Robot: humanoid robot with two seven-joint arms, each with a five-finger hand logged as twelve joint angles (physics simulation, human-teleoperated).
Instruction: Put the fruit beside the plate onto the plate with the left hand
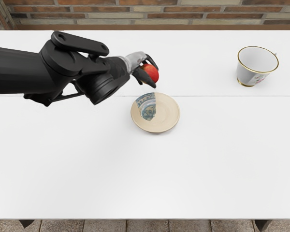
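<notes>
A red apple [152, 73] is held above the table just behind the plate's far left rim, with my left hand [144, 69] shut on it; dark fingers curl over its top and front. The beige plate [167, 116], with a blue-green pattern at its left centre, lies flat on the white table below and slightly to the right of the apple. My left arm [48, 72] reaches in from the left edge and hides the apple's left side. The right arm is out of the picture.
A white teacup with a gold rim [255, 66] stands at the far right of the table. A brick wall [145, 14] runs behind the table's back edge. The table's front edge [145, 219] is near the bottom.
</notes>
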